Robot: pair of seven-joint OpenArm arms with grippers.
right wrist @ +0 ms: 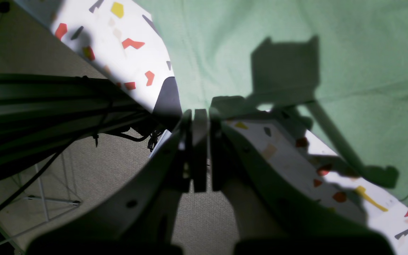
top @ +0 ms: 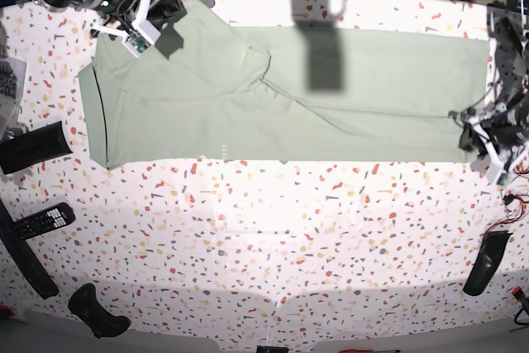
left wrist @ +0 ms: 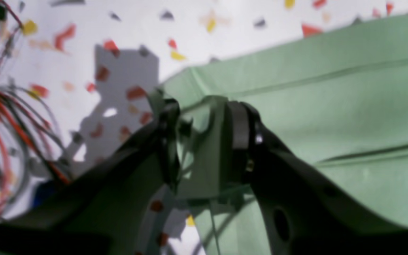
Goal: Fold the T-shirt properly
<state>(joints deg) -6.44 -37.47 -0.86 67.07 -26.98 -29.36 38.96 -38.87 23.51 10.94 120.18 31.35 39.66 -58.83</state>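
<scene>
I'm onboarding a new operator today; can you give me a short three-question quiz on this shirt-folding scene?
1. True or false: the left gripper is closed on an edge of the pale sage-green cloth T-shirt.
2. The right gripper is: A) wide open, B) shut, C) out of view.
3. Fill in: in the base view the T-shirt lies along the ___ part of the white speckled terrazzo-pattern table.

Key: 1 false; 2 B; 3 far (top).

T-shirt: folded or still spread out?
Partly folded: the T-shirt lies as a long flat band on the table, one diagonal fold showing; no compact final fold yet.
</scene>
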